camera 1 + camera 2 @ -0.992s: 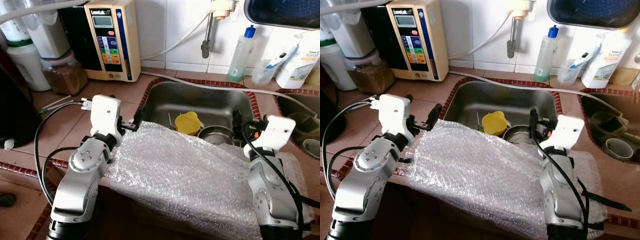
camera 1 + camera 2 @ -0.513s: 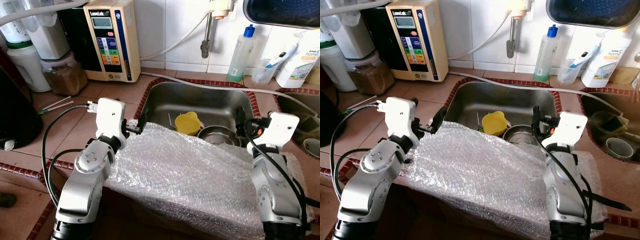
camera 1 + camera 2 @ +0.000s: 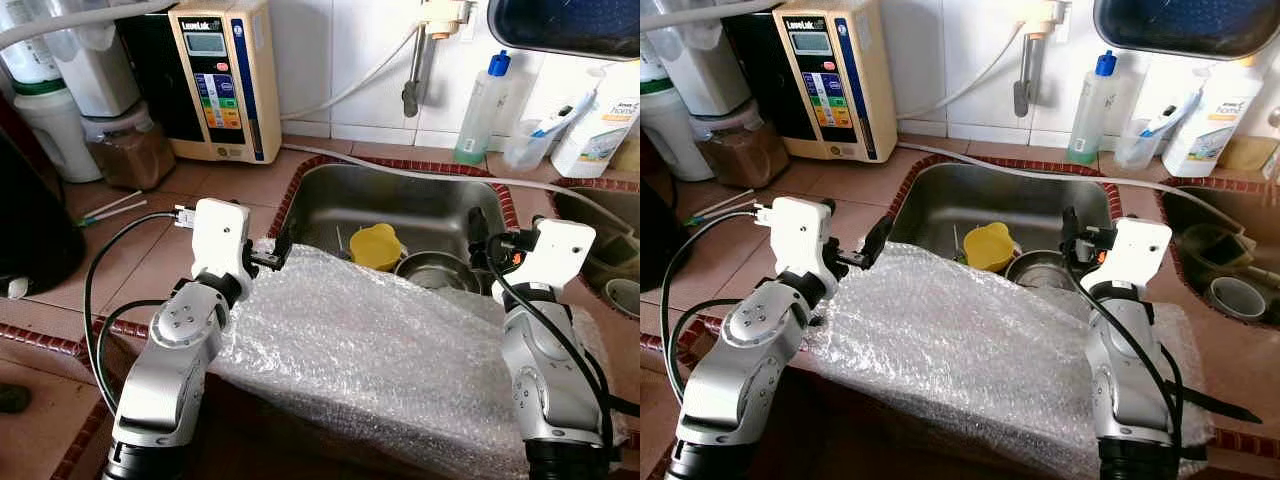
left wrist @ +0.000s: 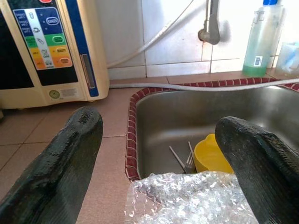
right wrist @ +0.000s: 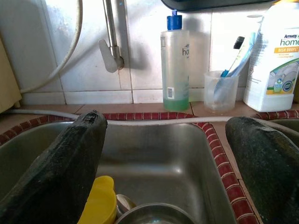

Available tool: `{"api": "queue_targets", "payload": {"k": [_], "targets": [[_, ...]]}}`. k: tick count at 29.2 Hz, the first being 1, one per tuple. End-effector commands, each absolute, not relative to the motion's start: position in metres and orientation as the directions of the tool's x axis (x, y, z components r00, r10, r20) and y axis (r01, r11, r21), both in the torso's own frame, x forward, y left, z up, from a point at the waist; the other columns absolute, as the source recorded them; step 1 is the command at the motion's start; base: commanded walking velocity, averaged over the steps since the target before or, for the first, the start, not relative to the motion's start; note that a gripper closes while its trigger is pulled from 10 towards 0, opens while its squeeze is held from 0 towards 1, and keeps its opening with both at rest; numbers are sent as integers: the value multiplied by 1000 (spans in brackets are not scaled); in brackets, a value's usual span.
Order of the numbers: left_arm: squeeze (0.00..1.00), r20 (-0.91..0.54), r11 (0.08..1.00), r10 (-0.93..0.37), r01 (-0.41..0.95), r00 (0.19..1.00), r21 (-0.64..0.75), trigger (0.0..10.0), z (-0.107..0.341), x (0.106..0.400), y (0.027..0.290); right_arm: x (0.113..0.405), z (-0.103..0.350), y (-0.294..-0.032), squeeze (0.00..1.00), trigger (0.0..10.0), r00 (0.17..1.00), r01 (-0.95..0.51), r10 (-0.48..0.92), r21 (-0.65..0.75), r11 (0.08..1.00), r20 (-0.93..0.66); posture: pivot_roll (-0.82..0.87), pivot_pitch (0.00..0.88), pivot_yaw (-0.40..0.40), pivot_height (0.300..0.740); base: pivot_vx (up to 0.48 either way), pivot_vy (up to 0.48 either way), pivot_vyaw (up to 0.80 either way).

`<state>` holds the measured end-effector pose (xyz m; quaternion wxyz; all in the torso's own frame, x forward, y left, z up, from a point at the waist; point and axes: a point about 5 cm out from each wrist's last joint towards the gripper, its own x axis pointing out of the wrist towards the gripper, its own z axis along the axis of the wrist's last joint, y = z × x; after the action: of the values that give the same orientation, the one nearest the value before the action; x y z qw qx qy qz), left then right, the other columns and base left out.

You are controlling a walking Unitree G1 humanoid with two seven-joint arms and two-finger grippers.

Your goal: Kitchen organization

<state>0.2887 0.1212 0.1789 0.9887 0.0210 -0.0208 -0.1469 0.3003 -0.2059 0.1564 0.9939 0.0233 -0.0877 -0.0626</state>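
A big sheet of bubble wrap (image 3: 380, 350) lies over the counter's front edge and the near rim of the steel sink (image 3: 410, 205). In the sink stand a yellow cup (image 3: 376, 246) and a steel bowl (image 3: 438, 270), with forks (image 4: 184, 158) beside the cup. My left gripper (image 3: 262, 255) hovers open over the wrap's far left corner (image 4: 187, 200). Above the wrap's far right edge my right gripper (image 3: 1085, 245) is open and points at the sink. Nothing sits between either pair of fingers (image 5: 60, 172).
A water ioniser (image 3: 220, 75) and a jar (image 3: 125, 150) stand at the back left, and a black appliance (image 3: 30, 230) at the far left. A tap (image 3: 412, 90), green bottle (image 3: 482, 110), toothbrush cup (image 5: 222, 91) and dish-soap bottle (image 5: 275, 60) line the wall. Right is a second sink (image 3: 600, 240).
The left gripper has shifted slightly right and lower, the right one a little higher. The bubble wrap lies as before and both grippers stay open.
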Motion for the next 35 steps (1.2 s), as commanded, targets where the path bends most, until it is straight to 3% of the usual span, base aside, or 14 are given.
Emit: {"api": "queue_targets", "payload": {"k": [1,35], "targets": [[0,41,957,-288,286,957,57,10000,181,289,121,304,161,-205,0,10000,977,107,-114,48,993,182,69,0,29,740,0,0,0],[0,23,958,-284,282,959,49,10000,177,288,121,309,164,-205,0,10000,977,99,-107,49,994,185,71,0,27,740,-37,0,0]]}}
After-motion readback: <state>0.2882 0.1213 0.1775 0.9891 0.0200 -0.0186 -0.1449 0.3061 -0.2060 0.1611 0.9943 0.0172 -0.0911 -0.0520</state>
